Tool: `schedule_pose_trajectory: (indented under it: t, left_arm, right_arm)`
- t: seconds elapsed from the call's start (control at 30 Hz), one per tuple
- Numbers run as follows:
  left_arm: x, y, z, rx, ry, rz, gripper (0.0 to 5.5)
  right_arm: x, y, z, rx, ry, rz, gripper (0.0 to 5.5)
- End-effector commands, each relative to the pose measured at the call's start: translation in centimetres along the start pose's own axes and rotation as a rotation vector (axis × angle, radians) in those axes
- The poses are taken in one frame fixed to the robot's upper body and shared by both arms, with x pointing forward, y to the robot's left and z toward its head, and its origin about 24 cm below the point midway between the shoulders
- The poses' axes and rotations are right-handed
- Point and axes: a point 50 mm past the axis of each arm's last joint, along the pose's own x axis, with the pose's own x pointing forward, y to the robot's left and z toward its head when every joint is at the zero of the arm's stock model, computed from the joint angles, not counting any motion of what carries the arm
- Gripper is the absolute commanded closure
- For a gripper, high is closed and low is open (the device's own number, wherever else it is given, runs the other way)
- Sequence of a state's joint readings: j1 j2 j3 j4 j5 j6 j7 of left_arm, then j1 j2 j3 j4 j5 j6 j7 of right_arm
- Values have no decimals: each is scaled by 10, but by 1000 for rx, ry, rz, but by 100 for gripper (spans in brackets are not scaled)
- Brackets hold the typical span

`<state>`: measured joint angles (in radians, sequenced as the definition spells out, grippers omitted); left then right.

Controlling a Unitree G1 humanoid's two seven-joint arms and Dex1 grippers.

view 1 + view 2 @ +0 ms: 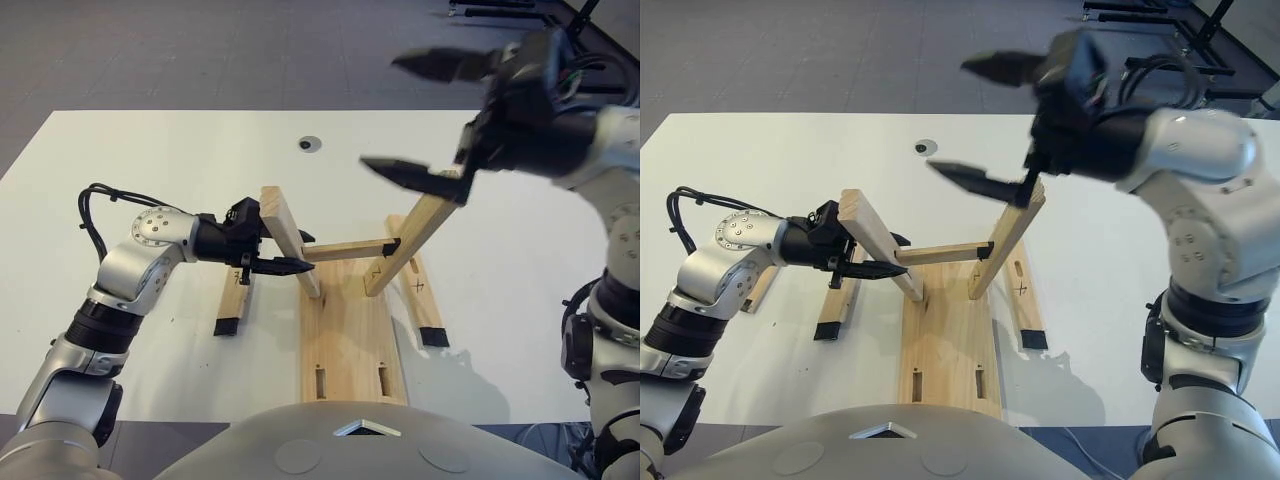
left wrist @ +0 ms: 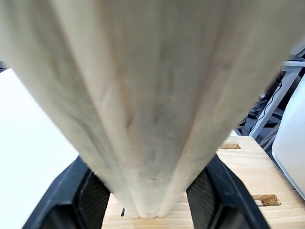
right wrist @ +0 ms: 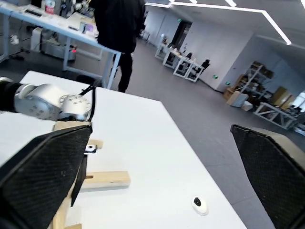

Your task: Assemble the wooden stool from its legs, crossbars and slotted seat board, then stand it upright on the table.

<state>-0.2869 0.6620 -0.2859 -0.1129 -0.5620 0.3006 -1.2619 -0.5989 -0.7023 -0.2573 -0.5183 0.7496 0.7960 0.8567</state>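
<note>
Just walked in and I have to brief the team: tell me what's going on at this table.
The robot is part-way through building a stool. Its left gripper is shut on the left leg, which stands tilted in the seat board lying flat on the table. A crossbar links it to the right leg, also standing in the board. The right gripper hangs open at that leg's top. A loose leg lies flat left of the board, another to its right.

left leg (image 1: 287, 228), right leg (image 1: 408, 243) on seat board (image 1: 350, 350) | crossbar (image 1: 345, 250) between | seat board on table (image 1: 150, 160)
</note>
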Motion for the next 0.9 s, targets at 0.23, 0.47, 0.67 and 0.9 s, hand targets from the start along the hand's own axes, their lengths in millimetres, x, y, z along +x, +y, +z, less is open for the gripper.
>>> schedule_pose_trajectory:
  t: [0.23, 0.47, 0.67, 0.9]
  left_arm:
    - [-6, -17, -30, -161, 130, -57, 348]
    - [-6, -22, -35, -134, 179, -74, 348]
    - [-6, -17, -33, -124, 192, -82, 348]
    - [-4, -14, -26, -113, 191, -113, 348]
  right_arm:
    - [-164, -43, -59, 324, 66, -466, 14]
    - [-128, -20, -106, 426, 191, -261, 14]
    - [-96, -5, -116, 453, 178, -129, 14]
    - [-65, 2, -108, 527, 81, -14, 14]
